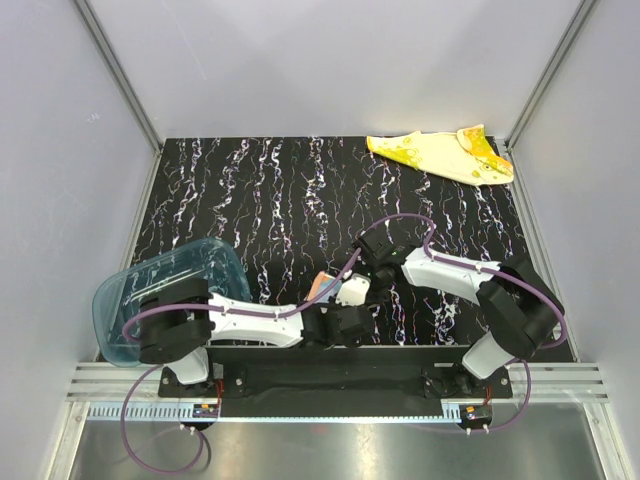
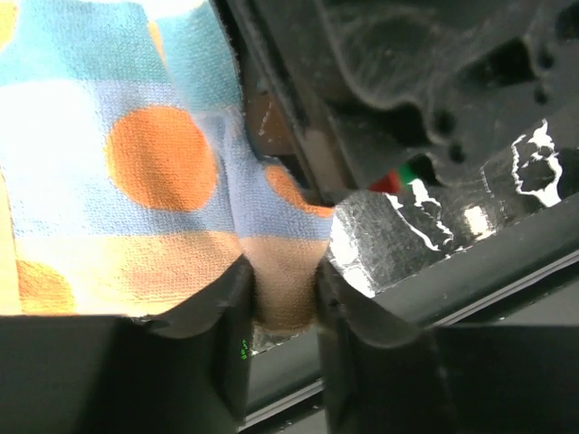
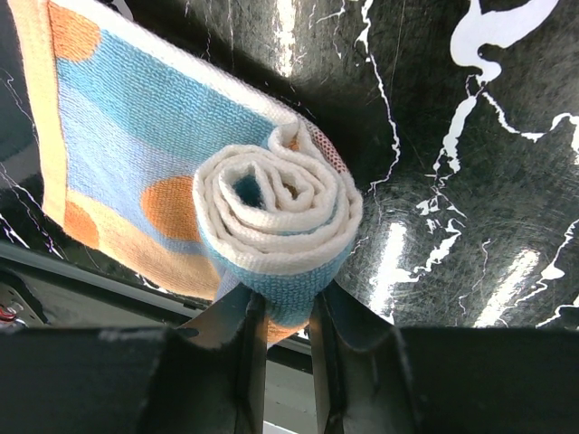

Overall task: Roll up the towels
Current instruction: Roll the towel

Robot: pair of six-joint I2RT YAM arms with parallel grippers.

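The right fingers [image 3: 237, 362] clamp narrowly on the rolled end of the blue, white and orange towel [image 3: 271, 212], its coil bulging just above their tips, the left fingers [image 2: 222, 344] pinch a fold of its flat part between them, and the yellow towel [image 1: 440, 155] lies well beyond both.

A robotics lab cell: left arm [image 1: 250, 318] and right arm [image 1: 450, 270] bolted to a near aluminium rail [image 1: 560, 378], black marbled table [image 1: 260, 200], 3 plain walls [image 1: 330, 60].
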